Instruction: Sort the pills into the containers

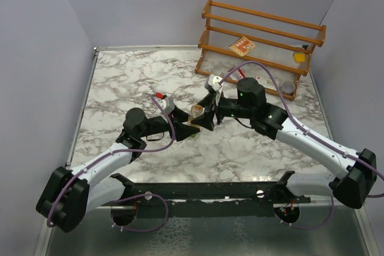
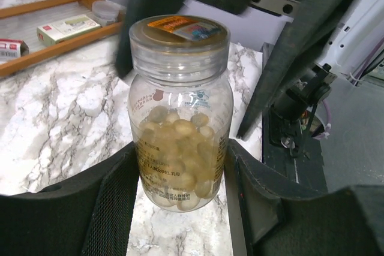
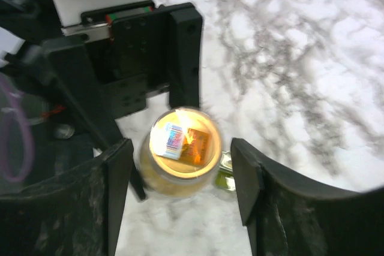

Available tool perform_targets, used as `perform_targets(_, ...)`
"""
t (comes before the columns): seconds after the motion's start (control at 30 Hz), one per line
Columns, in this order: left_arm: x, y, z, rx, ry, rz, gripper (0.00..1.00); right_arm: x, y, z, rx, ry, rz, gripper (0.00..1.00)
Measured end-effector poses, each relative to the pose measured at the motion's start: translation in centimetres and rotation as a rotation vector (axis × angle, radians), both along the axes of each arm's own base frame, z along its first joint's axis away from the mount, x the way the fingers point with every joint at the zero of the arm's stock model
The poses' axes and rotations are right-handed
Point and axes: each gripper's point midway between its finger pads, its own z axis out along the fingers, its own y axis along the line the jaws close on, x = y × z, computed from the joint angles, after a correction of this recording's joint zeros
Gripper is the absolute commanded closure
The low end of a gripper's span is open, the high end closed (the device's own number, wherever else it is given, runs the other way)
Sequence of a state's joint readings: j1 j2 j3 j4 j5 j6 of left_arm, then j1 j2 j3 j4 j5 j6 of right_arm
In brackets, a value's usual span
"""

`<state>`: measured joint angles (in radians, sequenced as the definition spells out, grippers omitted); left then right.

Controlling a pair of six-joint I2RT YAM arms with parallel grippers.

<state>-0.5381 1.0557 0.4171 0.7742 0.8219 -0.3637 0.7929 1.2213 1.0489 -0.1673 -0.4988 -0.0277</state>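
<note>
Upright clear bottle (image 2: 180,118), pills (image 2: 177,148) heaped inside, is clamped low on its body by the left gripper (image 2: 180,175), while the right gripper (image 3: 183,169) reaches in open from the right, nearly level, fingers flanking the cap (image 3: 182,142) without touching.

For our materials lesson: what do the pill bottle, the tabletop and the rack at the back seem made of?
The bottle: clear and glossy, probably plastic, possibly glass; the pills show through. The tabletop: white with grey veins, marble or a marble-look print. The rack: orange-brown wood, seemingly varnished, with a slight sheen.
</note>
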Motion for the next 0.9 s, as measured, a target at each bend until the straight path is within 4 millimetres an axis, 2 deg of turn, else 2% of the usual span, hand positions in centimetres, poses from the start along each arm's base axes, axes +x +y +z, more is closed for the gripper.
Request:
perform_targets(0.07,0.1,0.0,-0.2,0.005,0.011,0.003,1.00,0.4,0.1,0.1,0.004,-0.017,-0.010,0.26)
perform_targets(0.1,0.1,0.0,-0.3,0.008,0.017,0.003,1.00,0.6,0.2,0.2,0.007,-0.026,-0.012,0.12)
perform_targets(0.17,0.0,0.0,-0.7,0.016,0.031,0.002,1.00,1.0,0.3,0.2,0.011,-0.030,-0.022,0.07)
perform_targets(0.37,-0.1,-0.2,-1.3,0.030,0.055,-0.004,1.00,1.8,0.5,0.0,0.010,-0.037,-0.041,0.06)
perform_targets(0.63,-0.1,-0.2,-1.4,0.033,0.056,-0.002,1.00,1.7,0.5,1.6,0.051,-0.051,-0.050,0.06)
perform_targets(0.77,0.6,-0.1,-1.5,0.040,0.043,0.035,1.00,1.2,-0.1,4.4,0.127,-0.065,-0.074,0.06)
perform_targets(0.9,1.8,0.4,-1.4,0.050,0.007,0.109,1.00,1.8,-1.5,7.9,0.228,-0.083,-0.183,0.18)
